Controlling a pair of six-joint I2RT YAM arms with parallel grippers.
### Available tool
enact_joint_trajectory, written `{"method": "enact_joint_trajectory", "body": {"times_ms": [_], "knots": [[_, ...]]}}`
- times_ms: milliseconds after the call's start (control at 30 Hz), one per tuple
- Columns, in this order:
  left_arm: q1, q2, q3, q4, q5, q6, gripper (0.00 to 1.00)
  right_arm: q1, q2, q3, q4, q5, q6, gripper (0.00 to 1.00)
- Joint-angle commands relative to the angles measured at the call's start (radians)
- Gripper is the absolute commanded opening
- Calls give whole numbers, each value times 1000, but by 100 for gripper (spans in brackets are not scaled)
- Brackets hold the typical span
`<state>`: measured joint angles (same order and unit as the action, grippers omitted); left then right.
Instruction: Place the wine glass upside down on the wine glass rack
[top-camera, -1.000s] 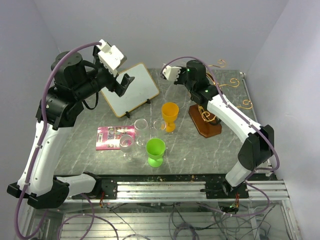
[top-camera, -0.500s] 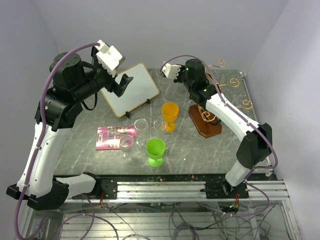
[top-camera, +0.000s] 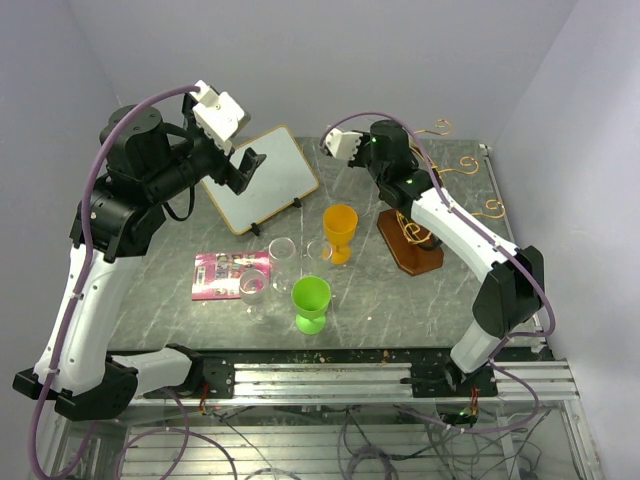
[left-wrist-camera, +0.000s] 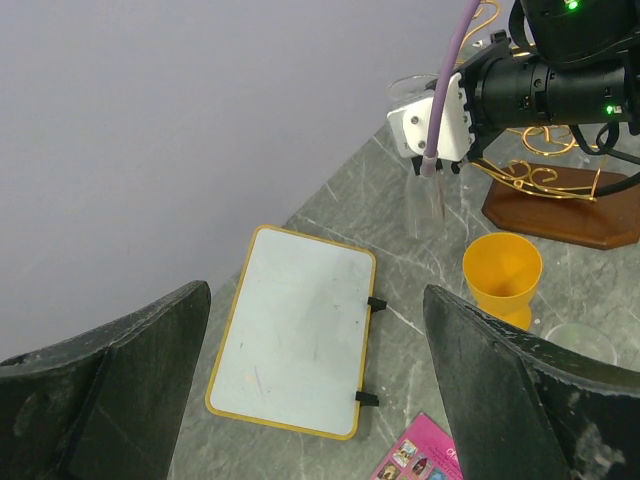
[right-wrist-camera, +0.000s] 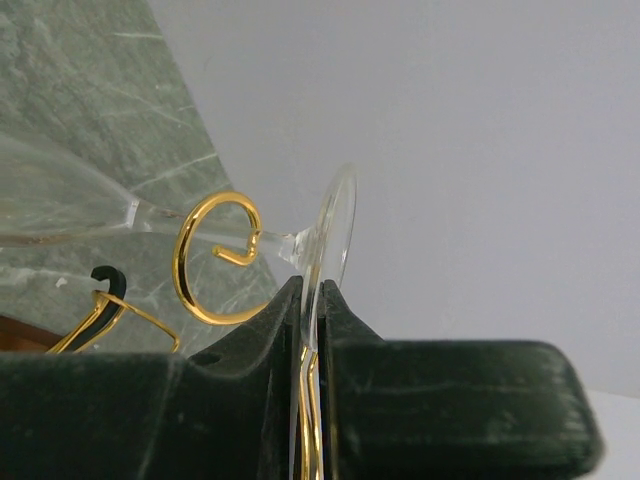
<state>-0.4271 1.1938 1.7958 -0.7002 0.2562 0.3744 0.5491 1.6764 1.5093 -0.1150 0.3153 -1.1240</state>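
Note:
The clear wine glass (right-wrist-camera: 335, 225) hangs upside down, foot up and bowl (left-wrist-camera: 425, 205) down. My right gripper (right-wrist-camera: 311, 300) is shut on the rim of its foot, high at the back of the table (top-camera: 342, 150). In the right wrist view its stem (right-wrist-camera: 272, 240) crosses a gold curl (right-wrist-camera: 186, 270) of the wine glass rack; whether they touch I cannot tell. The rack's wooden base (top-camera: 410, 245) stands right of centre, with gold arms (top-camera: 470, 166) spreading behind it. My left gripper (left-wrist-camera: 315, 380) is open and empty, held high over the back left (top-camera: 248, 168).
A yellow-framed whiteboard (top-camera: 262, 178) lies at the back left. An orange goblet (top-camera: 340, 230), a green goblet (top-camera: 311, 300) and clear glasses (top-camera: 282, 250) (top-camera: 254, 288) stand mid-table. A pink booklet (top-camera: 230, 273) lies left of them. Walls close the back and both sides.
My right gripper has shifted slightly toward the back left with the glass in it, then held still. The left arm has barely moved.

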Motion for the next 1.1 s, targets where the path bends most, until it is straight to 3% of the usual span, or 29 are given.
{"method": "enact_joint_trajectory", "body": {"times_ms": [0, 1067], "knots": [[8, -17, -8, 30, -11, -6, 98, 0, 1, -14, 30, 20, -5, 9], [16, -39, -27, 25, -10, 6, 98, -3, -57, -56, -41, 47, -2, 21]]}}
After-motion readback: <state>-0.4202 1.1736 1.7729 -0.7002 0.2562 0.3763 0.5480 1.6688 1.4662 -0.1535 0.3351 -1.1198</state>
